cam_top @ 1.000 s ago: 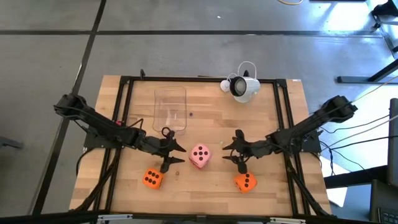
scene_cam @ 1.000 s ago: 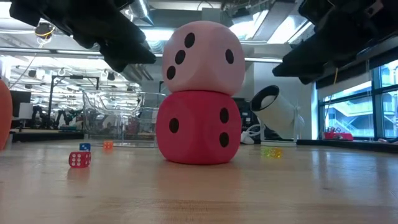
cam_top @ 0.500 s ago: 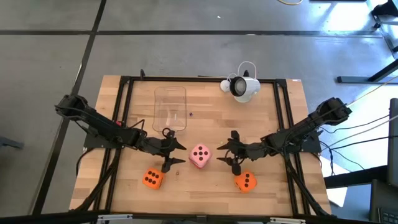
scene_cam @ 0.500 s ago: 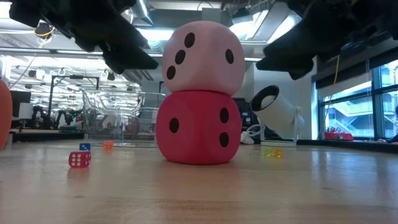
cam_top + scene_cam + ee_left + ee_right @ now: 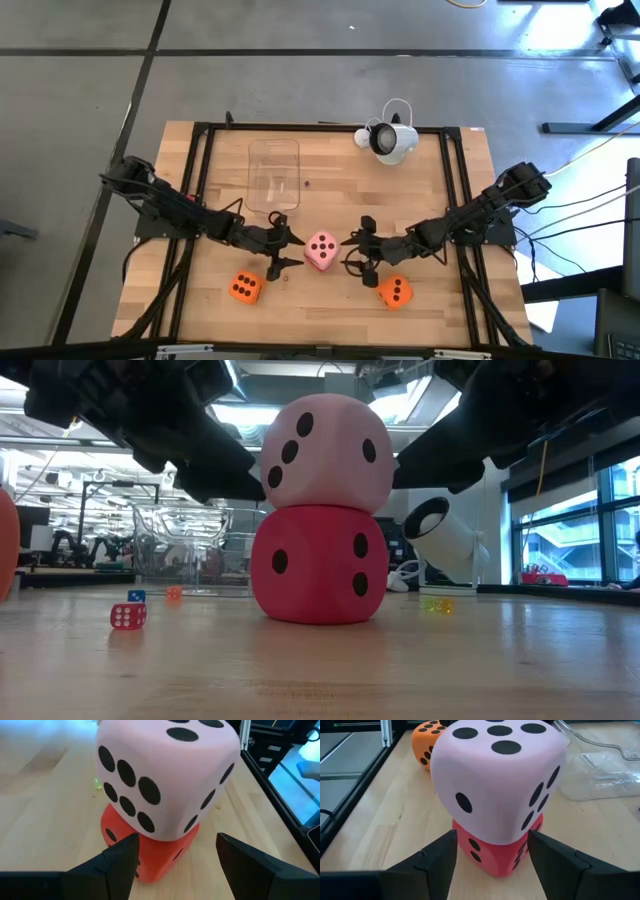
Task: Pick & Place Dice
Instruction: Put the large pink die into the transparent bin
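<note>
Pink die point(image 5: 321, 250) sits stacked on the red die point(image 5: 315, 565) mid-frame on the table point(image 5: 440, 190), so it's a tower build. Left tool point(image 5: 283, 250) and right tool point(image 5: 357, 252) flank the stack from either side, both spread open and empty, probably lining up on the pink one.

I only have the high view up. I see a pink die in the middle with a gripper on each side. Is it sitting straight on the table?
Observer: No. The pink die rests on top of a red die, which your overhead view hides.
Operator: Is either gripper gripping that stack?
Observer: No. The left gripper is open, with its fingers apart from the dice.
Operator: And the right one?
Observer: The right gripper is open too, facing the stack from the other side without touching it.
Operator: Anything small on the table I can't make out?
Observer: Yes, a tiny red die lies on the wood.
</note>
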Action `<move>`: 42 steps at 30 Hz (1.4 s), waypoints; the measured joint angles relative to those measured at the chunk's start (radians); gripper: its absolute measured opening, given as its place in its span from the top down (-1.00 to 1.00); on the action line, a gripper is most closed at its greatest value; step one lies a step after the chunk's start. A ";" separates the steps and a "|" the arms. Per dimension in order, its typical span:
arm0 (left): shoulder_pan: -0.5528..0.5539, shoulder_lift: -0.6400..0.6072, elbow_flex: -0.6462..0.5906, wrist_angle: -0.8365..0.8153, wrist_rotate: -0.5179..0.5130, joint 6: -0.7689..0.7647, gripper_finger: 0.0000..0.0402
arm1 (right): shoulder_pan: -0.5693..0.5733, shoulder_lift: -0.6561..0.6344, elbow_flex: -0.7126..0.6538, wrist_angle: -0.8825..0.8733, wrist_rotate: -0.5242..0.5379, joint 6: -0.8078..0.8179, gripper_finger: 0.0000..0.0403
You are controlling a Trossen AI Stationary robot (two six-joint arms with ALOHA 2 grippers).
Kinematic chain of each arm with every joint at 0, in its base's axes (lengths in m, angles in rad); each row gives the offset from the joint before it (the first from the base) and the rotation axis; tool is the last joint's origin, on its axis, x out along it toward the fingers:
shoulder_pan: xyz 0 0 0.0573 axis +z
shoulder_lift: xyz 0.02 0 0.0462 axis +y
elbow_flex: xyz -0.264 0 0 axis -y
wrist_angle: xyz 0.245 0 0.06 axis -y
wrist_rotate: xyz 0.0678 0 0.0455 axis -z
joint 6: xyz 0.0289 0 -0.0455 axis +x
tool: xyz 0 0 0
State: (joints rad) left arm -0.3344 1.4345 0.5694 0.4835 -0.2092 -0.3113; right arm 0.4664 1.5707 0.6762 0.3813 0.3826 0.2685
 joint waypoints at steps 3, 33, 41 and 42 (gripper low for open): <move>0.000 0.000 0.000 0.015 0.000 0.001 -0.28 | -0.001 0.000 0.000 0.001 0.003 0.004 -0.20; 0.003 0.008 0.000 0.105 -0.060 0.088 -0.26 | -0.005 0.000 -0.001 0.089 0.055 0.006 -0.20; 0.029 0.123 0.000 0.243 -0.050 0.087 -0.26 | -0.016 0.028 -0.001 0.113 0.043 0.008 -0.20; 0.033 0.136 0.000 0.256 -0.053 0.087 -0.26 | -0.018 0.042 -0.001 0.126 0.040 0.009 -0.20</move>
State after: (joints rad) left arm -0.3010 1.5707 0.5697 0.7396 -0.2618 -0.2245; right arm 0.4487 1.6123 0.6754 0.5069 0.4224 0.2778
